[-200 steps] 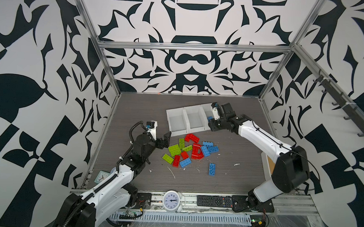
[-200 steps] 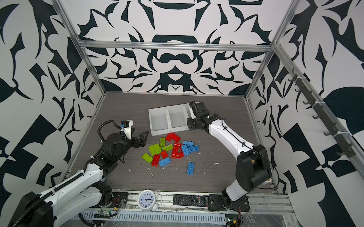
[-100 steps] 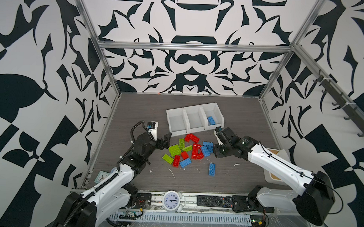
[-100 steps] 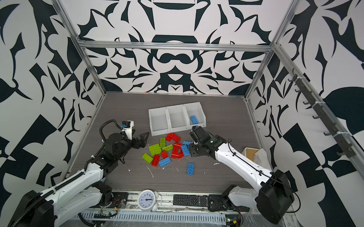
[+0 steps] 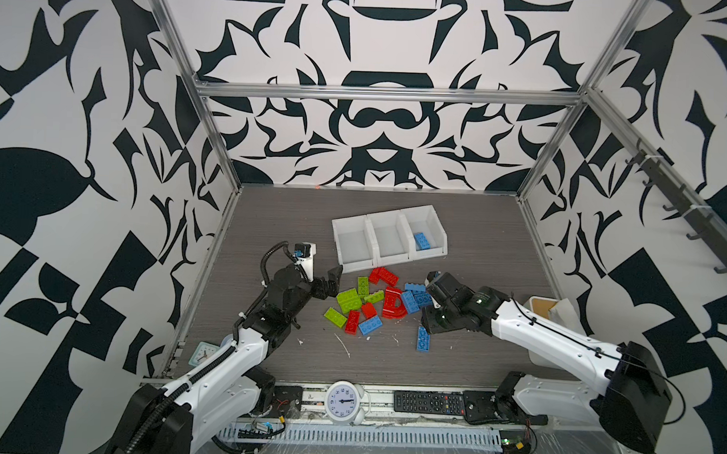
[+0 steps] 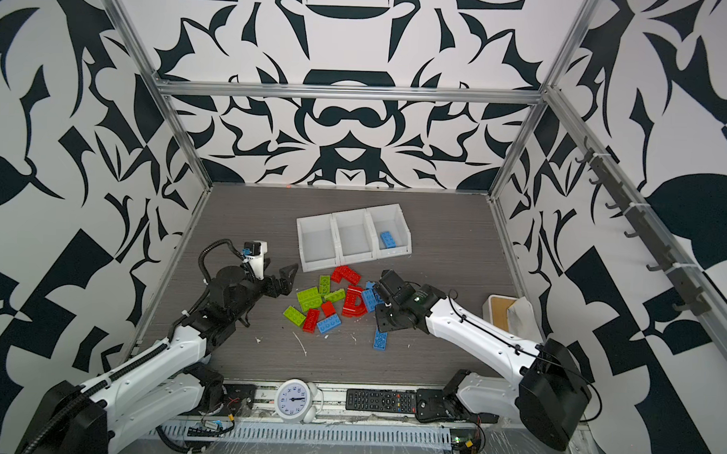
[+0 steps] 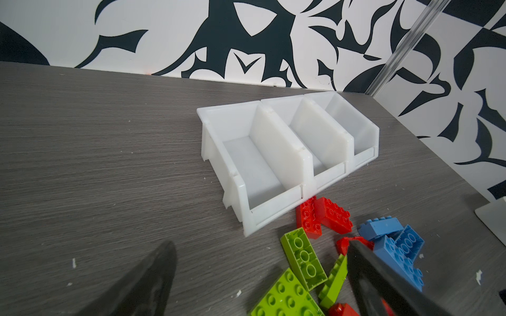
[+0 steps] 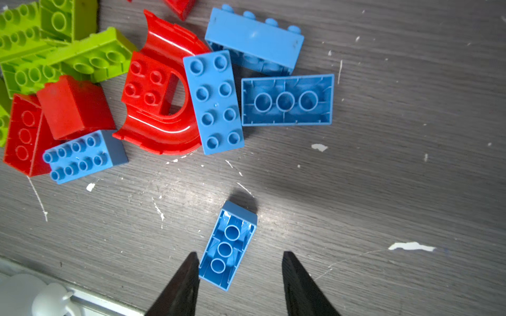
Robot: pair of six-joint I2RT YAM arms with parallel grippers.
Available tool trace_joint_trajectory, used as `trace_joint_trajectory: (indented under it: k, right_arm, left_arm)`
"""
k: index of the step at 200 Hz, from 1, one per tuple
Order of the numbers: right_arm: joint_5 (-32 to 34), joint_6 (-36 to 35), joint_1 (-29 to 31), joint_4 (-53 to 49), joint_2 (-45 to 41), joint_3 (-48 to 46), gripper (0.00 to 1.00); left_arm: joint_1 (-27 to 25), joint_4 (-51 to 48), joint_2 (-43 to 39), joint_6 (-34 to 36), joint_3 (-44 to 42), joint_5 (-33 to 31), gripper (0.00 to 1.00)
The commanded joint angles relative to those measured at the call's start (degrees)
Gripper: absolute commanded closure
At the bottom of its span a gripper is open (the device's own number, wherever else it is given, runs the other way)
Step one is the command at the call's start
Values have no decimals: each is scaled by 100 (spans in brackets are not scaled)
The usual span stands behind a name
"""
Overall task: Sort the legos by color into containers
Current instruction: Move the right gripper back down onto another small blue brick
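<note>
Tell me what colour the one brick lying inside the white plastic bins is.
Blue. The small studded plastic brick shows best in a top view.

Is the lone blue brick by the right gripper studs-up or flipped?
Flipped: the lone blue brick shows its hollow underside with three tubes.

The left arm and right arm have white shells, black joints and black cables; the left gripper and right gripper are dark wedges.
</note>
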Motion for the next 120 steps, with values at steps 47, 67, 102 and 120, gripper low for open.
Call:
trace_joint_trajectory:
  k: [47,67,102,120]
  right_arm:
    - [113,318,172,364,361,-129,47]
    - [68,317,181,511,462,-180,47]
    - [-29,396,180,754,660,-264,47]
    - [-1,391,184,701,809,-262,47]
  left_arm:
    - [-8,-73,-89,-16,89,-93,1]
    - [-6,-74,-120,-17,72,-110,1]
    - [-5,-75,-120,-11,71,-115,1]
    - [-6,-62,-103,-18,71,-108,1]
